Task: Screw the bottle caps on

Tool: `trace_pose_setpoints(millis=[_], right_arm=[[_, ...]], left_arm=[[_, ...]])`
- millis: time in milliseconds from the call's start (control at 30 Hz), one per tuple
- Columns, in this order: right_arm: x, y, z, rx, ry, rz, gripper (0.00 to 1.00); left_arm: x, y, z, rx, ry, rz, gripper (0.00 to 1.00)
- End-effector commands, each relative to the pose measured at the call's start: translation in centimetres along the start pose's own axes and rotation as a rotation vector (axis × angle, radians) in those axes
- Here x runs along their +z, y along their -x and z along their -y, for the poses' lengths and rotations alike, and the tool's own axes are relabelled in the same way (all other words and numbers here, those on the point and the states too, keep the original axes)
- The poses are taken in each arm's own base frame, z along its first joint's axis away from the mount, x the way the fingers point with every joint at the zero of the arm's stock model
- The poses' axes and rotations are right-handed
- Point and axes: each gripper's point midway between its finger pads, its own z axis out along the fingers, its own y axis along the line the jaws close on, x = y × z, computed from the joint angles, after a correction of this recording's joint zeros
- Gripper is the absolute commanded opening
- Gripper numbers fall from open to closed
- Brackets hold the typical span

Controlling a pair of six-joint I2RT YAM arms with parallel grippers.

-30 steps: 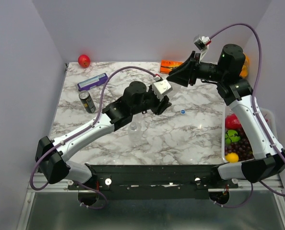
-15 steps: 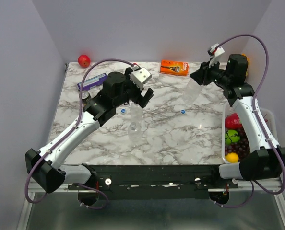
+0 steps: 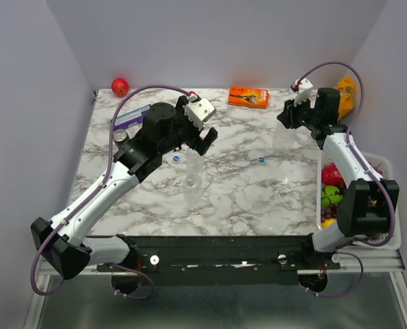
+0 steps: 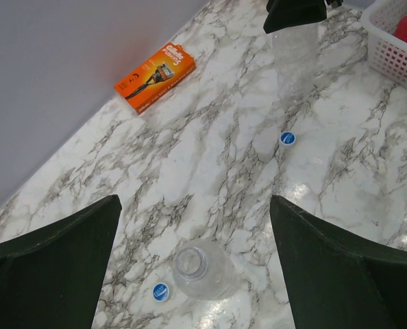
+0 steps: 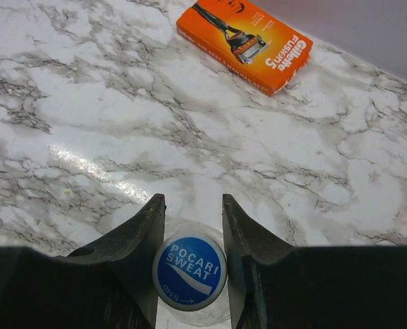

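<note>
My left hand (image 4: 195, 204) is up in the air. Its two fingers are spread wide and it holds nothing. Below it stand two open bottles (image 4: 195, 271). They are clear like glass and have no tops on their necks. A loose cap (image 4: 160, 291), blue and round, lies flat on the surface (image 4: 210, 157) just beside one of them.

My right hand (image 5: 192, 205) is over on the other side, near the back. Its fingers are close together and they pinch the top cap (image 5: 189, 272), a blue one that says POCARI SWEAT. This cap sits on the held bottle (image 4: 296, 62), which points straight down under my hand. I cannot tell if its bottom touches the surface.

A third cap (image 4: 287, 138) lies alone between the open bottles and the held one, nearer to the held one.

An orange razor box (image 5: 244, 41) lies near the back wall. A white basket (image 4: 395, 48) with fruit in it sits at the right edge. On the left side a dark can (image 3: 121, 139) stands partly behind my left arm, with a purple box (image 3: 128, 118) close by. A red fruit (image 3: 120, 86) sits in the back left corner.
</note>
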Motion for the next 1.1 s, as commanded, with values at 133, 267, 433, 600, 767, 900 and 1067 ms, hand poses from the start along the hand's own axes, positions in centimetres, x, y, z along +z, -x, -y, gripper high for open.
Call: trace_pose_setpoints(millis=[133,267,433,600,767,900,1067], right_arm=[[0.5,-1.3,2.9,-0.019,-0.057,0.024,0.03],[0.5,-2.1,3.3,0.008,-0.054,0.016,0.04],[0.5,-3.1,3.3,0.025,-0.054,0.007,0.08],[0.5,-3.7,3.6,0.054,-0.062,-0.004,0.19],[0.3,-4.3,3.6,0.058,-0.068,-0.012,0.29],[0.2,-4.7,3.9,0.063,-0.086,-0.023,0.5],[0.1,-4.5,4.1,0.057,-0.093,-0.019,0.58]], left_arm=[[0.3,0.7,-0.6,0.04,0.016,0.004,0.99],[0.4,0.3,-0.7,0.039,0.016,-0.01,0.99],[0.5,0.2,-0.6,0.041,0.013,-0.014,0.99],[0.8,0.4,-0.7,0.044,0.014,-0.009,0.99],[0.7,0.3,-0.7,0.05,0.014,-0.011,0.99],[0.7,0.2,-0.7,0.051,0.014,-0.009,0.99],[0.8,0.1,-0.6,0.048,0.01,-0.007,0.99]])
